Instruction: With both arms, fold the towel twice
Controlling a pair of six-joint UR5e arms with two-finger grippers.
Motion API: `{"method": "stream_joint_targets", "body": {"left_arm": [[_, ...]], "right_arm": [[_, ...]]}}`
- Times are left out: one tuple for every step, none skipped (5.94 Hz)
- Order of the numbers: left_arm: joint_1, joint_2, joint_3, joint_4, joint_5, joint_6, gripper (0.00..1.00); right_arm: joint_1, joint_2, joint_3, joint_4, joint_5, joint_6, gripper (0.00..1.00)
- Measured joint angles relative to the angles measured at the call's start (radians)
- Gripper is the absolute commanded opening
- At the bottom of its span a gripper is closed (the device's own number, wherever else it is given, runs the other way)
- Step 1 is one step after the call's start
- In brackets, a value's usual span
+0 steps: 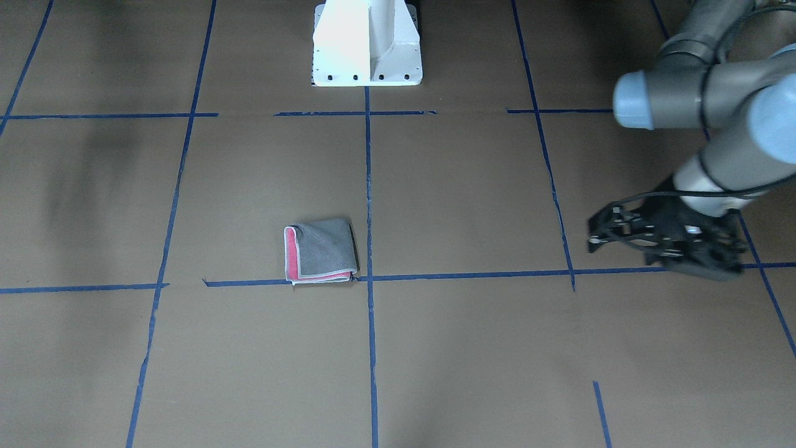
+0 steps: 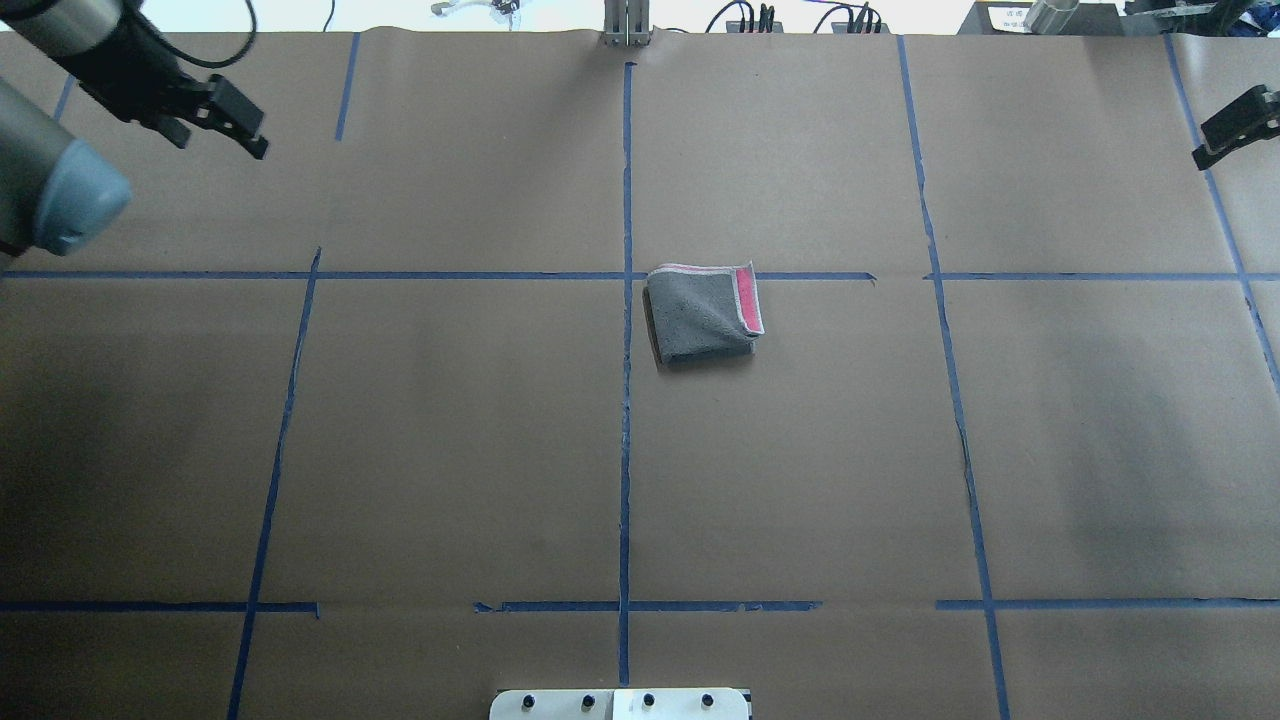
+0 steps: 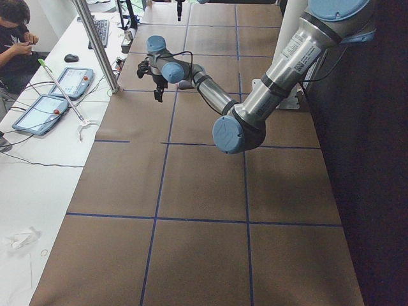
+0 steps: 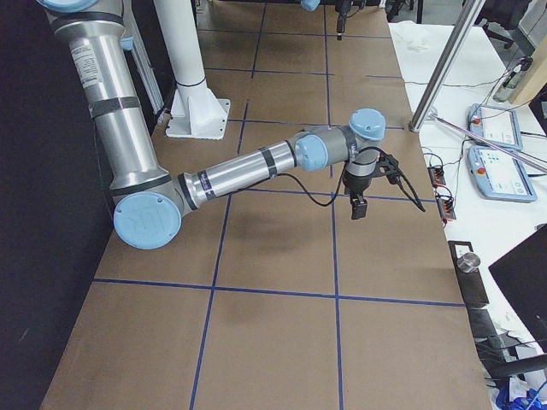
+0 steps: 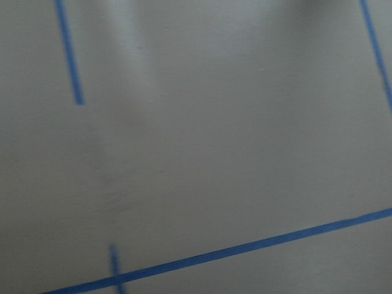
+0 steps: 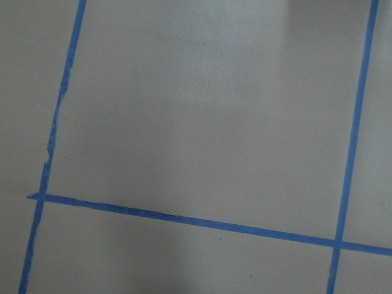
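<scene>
The left claw (image 1: 597,231) hangs above the desk (image 2: 450,450) with its fingers spread and nothing between them, out at the far corner on the robot's left. The right claw (image 2: 1235,125) only pokes in at the overhead view's right edge, also on the far side. It carries no cloth, and it is spread. Both wrist cameras see only brown paper and blue tape.

From either claw the towel (image 2: 700,315) lies inward toward the middle and nearer the robot, well apart from both. It rests flat as a small packet, grey face up, with a pink strip along its far edge and its robot-right edge. It sits just beside the centre tape line (image 2: 625,450), on the right arm's half. The packet is close to square, so it has no clear long axis.

Neither claw is plainly nearer — though the towel's side of the line favours the right arm. Judging by the layered edges, both folds look done, so the coming move probably calls for no grasp.
</scene>
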Motion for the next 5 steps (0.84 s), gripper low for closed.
{"method": "stream_joint_targets", "body": {"left_arm": [[-0.074, 0.042, 0.008, 0.097, -0.022, 0.155, 1.0], [-0.154, 0.06, 0.035, 0.199, -0.028, 0.326, 1.0], [-0.239, 0.071, 0.093, 0.255, -0.031, 0.463, 1.0], [-0.315, 0.083, 0.174, 0.269, -0.032, 0.566, 1.0], [-0.376, 0.114, 0.232, 0.264, -0.032, 0.632, 1.0]], "right_arm": [[0.023, -0.001, 0.058, -0.129, -0.003, -0.077, 1.0], [0.032, -0.006, 0.083, -0.185, -0.003, -0.105, 1.0], [0.035, -0.015, 0.086, -0.201, -0.002, -0.114, 1.0], [0.035, -0.034, 0.086, -0.201, -0.001, -0.115, 1.0], [0.036, -0.063, 0.086, -0.197, -0.001, -0.114, 1.0]]}}
